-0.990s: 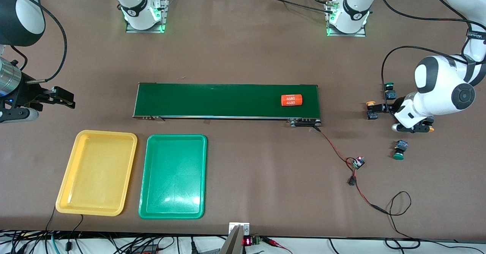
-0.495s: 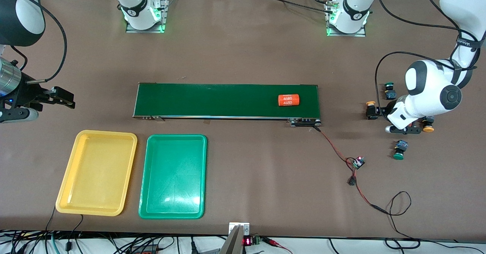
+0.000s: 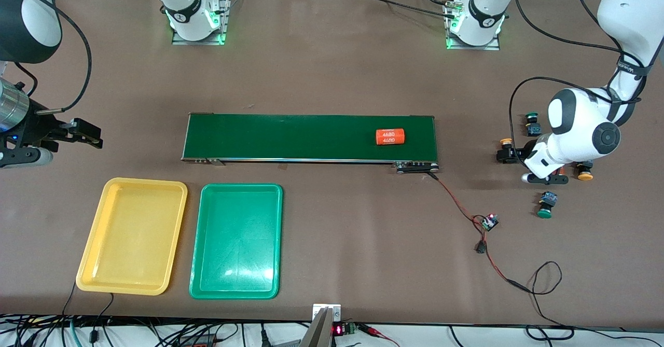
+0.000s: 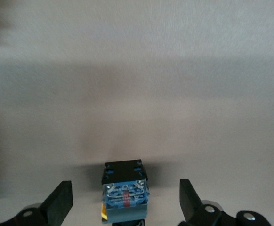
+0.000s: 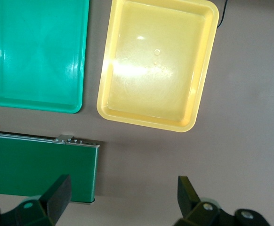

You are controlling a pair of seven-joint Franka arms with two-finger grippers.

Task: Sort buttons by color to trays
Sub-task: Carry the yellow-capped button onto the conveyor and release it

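Shallow yellow plastic tray [image 3: 132, 236] and green tray [image 3: 236, 240] empty; all buttons unsorted. Left tool [image 4: 125, 207], fingers apart, straddles a yellow-capped black push-button [image 4: 124, 194]; right tool [image 5: 123, 200] waits, fingers apart.

Brown matte table [image 3: 332, 77] under even light; tangled cables [image 3: 155, 334] along edge nearest front camera
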